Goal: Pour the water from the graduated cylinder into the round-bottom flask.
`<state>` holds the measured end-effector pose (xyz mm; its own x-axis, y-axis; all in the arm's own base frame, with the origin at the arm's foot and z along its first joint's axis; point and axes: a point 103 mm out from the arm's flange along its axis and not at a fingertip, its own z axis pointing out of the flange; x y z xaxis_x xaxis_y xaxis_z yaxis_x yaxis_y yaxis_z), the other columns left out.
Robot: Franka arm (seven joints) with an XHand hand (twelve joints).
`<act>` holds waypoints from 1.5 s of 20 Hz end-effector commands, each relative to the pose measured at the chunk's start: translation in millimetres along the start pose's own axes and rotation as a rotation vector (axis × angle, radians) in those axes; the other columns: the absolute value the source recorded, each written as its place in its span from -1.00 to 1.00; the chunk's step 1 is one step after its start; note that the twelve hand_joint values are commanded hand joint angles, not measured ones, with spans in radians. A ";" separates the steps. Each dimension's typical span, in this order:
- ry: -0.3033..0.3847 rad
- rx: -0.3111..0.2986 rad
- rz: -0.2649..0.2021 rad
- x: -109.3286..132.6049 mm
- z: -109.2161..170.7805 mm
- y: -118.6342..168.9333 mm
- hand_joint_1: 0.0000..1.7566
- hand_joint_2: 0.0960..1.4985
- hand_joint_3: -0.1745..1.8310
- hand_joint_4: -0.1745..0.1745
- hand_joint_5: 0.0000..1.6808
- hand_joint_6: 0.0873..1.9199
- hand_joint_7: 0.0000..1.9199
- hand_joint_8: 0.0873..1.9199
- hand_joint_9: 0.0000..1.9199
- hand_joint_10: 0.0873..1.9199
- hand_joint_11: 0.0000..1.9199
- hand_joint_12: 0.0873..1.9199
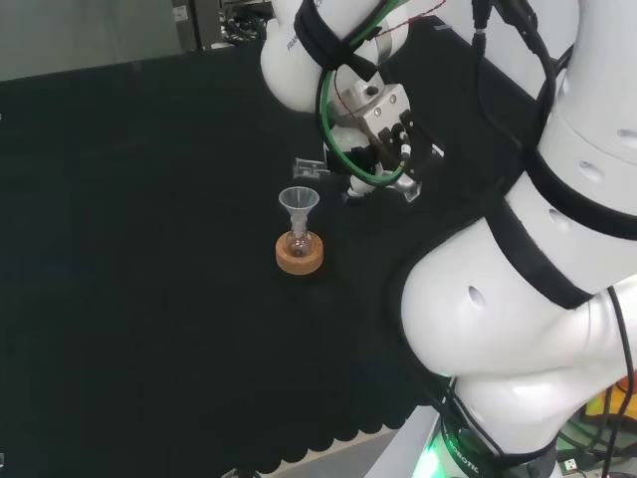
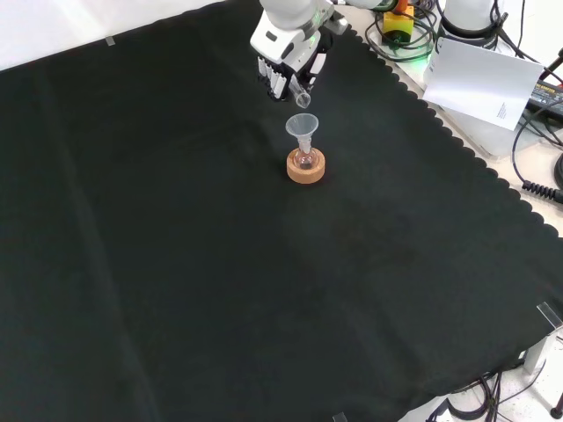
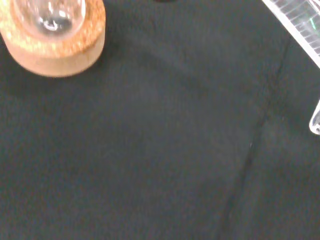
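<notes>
A small round-bottom flask [image 1: 298, 244] [image 2: 305, 161] [image 3: 47, 15] sits on a cork ring [image 1: 300, 258] [image 2: 305, 169] [image 3: 56, 47], with a clear funnel [image 1: 299, 202] [image 2: 302, 127] in its neck. The hand [image 1: 386, 134] [image 2: 283, 63] hovers just beyond the funnel, its fingers curled round a clear graduated cylinder [image 1: 309, 166] [image 2: 303, 96] [image 3: 300, 20]. The cylinder is tilted, and in the front view its open end hangs a little above the funnel's rim. I cannot make out any water in the cylinder or the flask.
Black cloth [image 2: 220, 281] covers the bench, with its scalloped edge [image 2: 457, 145] at the front view's right. Past that edge lie a white sheet of paper [image 2: 484, 83] and cables. The arm's big white links [image 1: 518, 299] stand at the head view's right.
</notes>
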<state>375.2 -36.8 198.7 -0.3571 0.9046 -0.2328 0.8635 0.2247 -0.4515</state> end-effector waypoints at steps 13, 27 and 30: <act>-0.100 0.126 0.057 -10.9 15.7 -5.2 0.30 0.62 -1.00 -1.00 0.11 0.13 0.35 -0.85 0.51 -1.00 0.34 -0.35; -0.145 0.112 0.053 -14.5 12.0 -10.3 0.30 0.62 -1.00 -1.00 0.11 0.13 0.35 -0.85 0.51 -1.00 0.34 -0.35; -0.164 0.110 0.053 -12.6 9.4 -9.9 0.30 0.62 -1.00 -1.00 0.10 0.13 0.35 -0.85 0.51 -1.00 0.34 -0.35</act>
<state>367.9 -54.2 193.7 -0.3635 0.8577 -0.3636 0.8396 0.1324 -0.5269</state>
